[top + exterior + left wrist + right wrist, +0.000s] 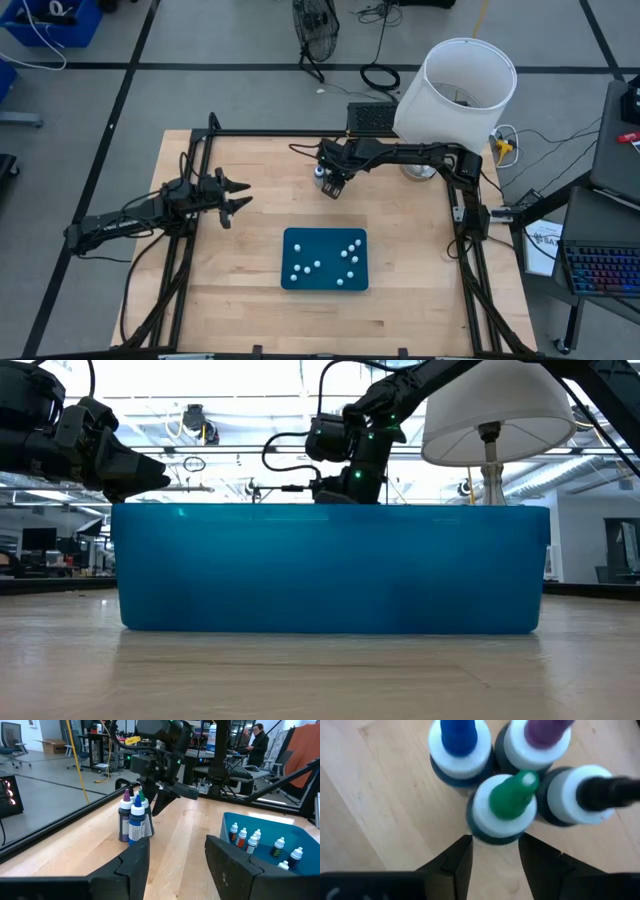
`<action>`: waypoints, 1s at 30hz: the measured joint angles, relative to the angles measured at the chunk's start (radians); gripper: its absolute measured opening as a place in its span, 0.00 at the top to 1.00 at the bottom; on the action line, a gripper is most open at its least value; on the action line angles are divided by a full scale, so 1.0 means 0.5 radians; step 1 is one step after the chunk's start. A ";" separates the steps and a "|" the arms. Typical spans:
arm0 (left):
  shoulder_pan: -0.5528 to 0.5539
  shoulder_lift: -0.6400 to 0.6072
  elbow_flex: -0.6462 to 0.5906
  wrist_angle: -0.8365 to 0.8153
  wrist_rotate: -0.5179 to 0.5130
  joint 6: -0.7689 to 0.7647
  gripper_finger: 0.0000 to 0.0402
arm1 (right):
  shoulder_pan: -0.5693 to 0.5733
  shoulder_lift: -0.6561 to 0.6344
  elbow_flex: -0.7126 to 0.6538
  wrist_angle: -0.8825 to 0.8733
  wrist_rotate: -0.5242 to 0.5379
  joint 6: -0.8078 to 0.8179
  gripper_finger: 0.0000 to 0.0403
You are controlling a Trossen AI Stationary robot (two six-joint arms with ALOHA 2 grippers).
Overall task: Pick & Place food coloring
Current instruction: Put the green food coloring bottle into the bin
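Note:
Four food coloring bottles (320, 177) stand upright in a tight cluster on the wood table, far of centre, with blue, purple, green and black tips (132, 817). My right gripper (332, 187) hovers over them, pointing down and open. In the right wrist view its fingertips (495, 845) stand on either side of the green-tipped bottle (507, 800); I see no touch. My left gripper (238, 200) waits open above the table's left part (175, 852). The teal tray (320, 245) near the table's middle holds several more small bottles (255, 840), all standing.
A white lampshade (460, 90) stands at the table's far right corner, close to the right arm. The tray's wall (330, 570) fills the low view. Bare wood lies between the bottle cluster and the tray. A person (257, 737) works at a desk beyond the table.

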 joint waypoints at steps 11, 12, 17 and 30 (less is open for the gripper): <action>0.000 0.000 0.000 0.001 0.000 -0.001 0.48 | 0.028 -0.005 0.000 0.012 -0.002 0.000 0.45; 0.000 0.000 0.000 0.001 0.000 -0.001 0.48 | 0.030 -0.005 0.000 0.015 -0.003 0.000 0.44; 0.000 0.000 0.000 0.001 0.000 0.000 0.50 | 0.028 -0.005 0.000 0.039 -0.003 0.001 0.43; 0.000 0.000 0.000 0.001 0.000 -0.001 0.50 | 0.031 -0.005 0.000 0.099 -0.053 0.001 0.48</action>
